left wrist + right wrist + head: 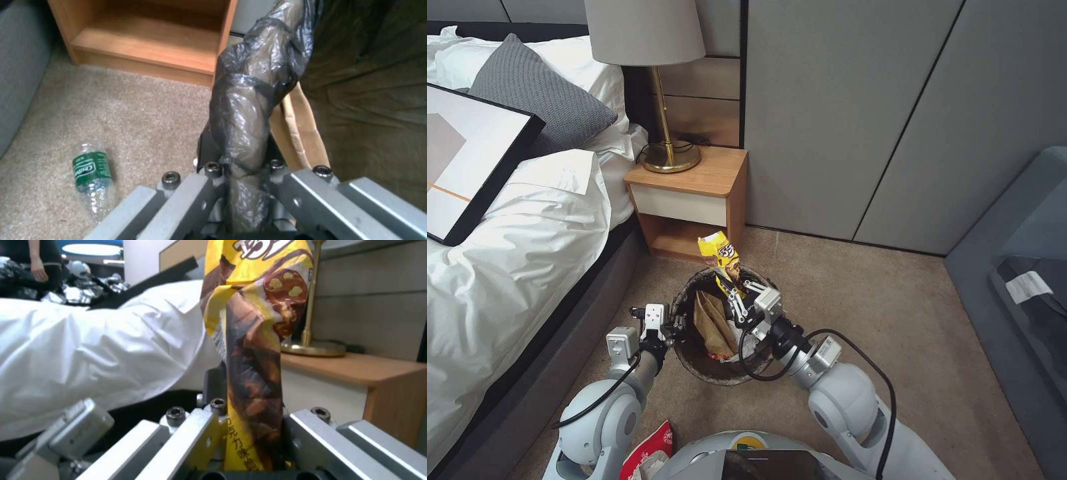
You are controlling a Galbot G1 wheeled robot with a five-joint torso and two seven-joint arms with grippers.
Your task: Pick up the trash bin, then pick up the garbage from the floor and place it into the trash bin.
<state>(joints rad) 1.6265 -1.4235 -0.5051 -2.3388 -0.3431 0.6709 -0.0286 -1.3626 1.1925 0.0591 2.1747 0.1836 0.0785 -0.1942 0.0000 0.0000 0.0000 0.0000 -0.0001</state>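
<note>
The trash bin (pixel 690 363), lined with a dark bag, stands on the floor (pixel 860 300) in front of me. My left gripper (pixel 675 328) is shut on its bag-covered rim (pixel 249 110). My right gripper (pixel 735 291) hovers over the bin's far side, shut on a yellow snack wrapper (pixel 720 255) that stands upright between its fingers (pixel 253 340). Inside the bin lie a brown paper bag (pixel 712 323), white tissue and a red scrap. A small green-labelled bottle (pixel 91 173) lies on the carpet beside the bin. A red-and-white carton (pixel 650 453) lies by my base.
A wooden nightstand (pixel 694 200) with a brass lamp (pixel 657 87) stands just beyond the bin. The bed (pixel 514 253) with white linen runs along the left. Grey wall panels (pixel 860 113) close the back, and a grey piece of furniture (pixel 1020 280) stands at the right.
</note>
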